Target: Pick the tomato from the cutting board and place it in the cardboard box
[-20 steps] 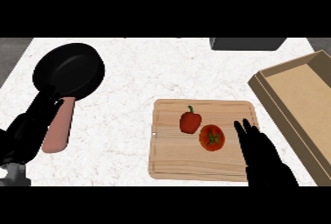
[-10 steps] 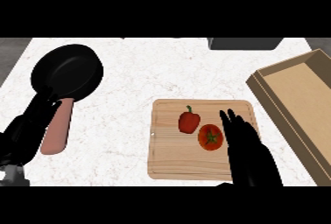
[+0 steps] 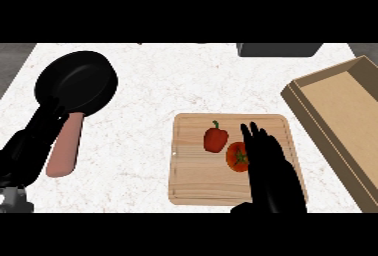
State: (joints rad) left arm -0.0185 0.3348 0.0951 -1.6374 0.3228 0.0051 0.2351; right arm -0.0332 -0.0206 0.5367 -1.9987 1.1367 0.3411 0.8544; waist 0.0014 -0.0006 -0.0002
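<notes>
Board-top tomato (image 3: pixel 237 156) beside fingers (image 3: pixel 255 137)

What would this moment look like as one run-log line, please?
phase: reach | right robot hand: open, beside tomato | tomato: on cutting board | cardboard box: holds nothing visible

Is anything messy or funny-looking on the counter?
Nothing stands out. The tomato and red pepper lie on the cutting board, the frying pan sits flat at the left, and the cardboard box looks undamaged.
</notes>
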